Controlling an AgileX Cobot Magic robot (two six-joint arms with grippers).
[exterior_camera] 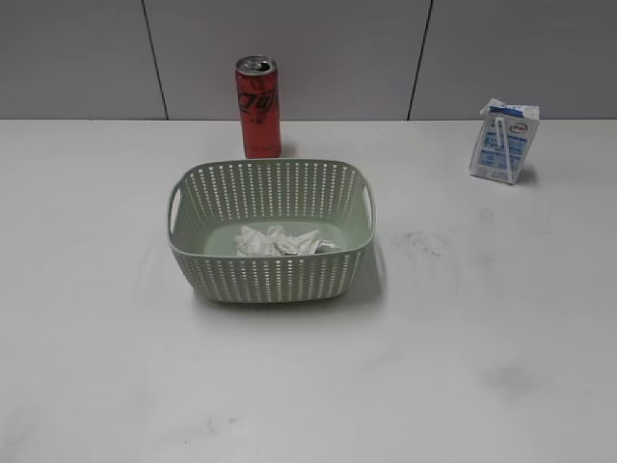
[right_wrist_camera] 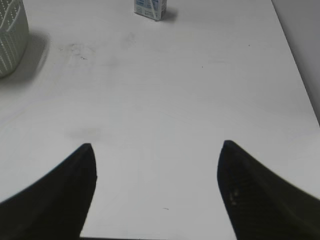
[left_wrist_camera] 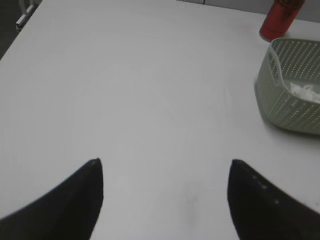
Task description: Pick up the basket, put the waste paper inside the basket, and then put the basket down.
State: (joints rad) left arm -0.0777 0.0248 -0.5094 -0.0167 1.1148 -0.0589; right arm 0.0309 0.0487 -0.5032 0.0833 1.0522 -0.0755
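Now | basket point(exterior_camera: 272, 231) holds waste paper point(exterior_camera: 280, 241) | left gripper point(left_wrist_camera: 165, 162), right gripper point(right_wrist_camera: 156, 145) spread wide, well apart from it

The left gripper point(left_wrist_camera: 165, 162) shows only in its own wrist view. Two dark jaws poke up from the bottom corners of the frame, spread wide apart, with nothing between them.

The right gripper point(right_wrist_camera: 157, 145) looks the same in its wrist view: two dark jaws at the bottom corners, wide apart and holding nothing.

No arm shows in the exterior view.
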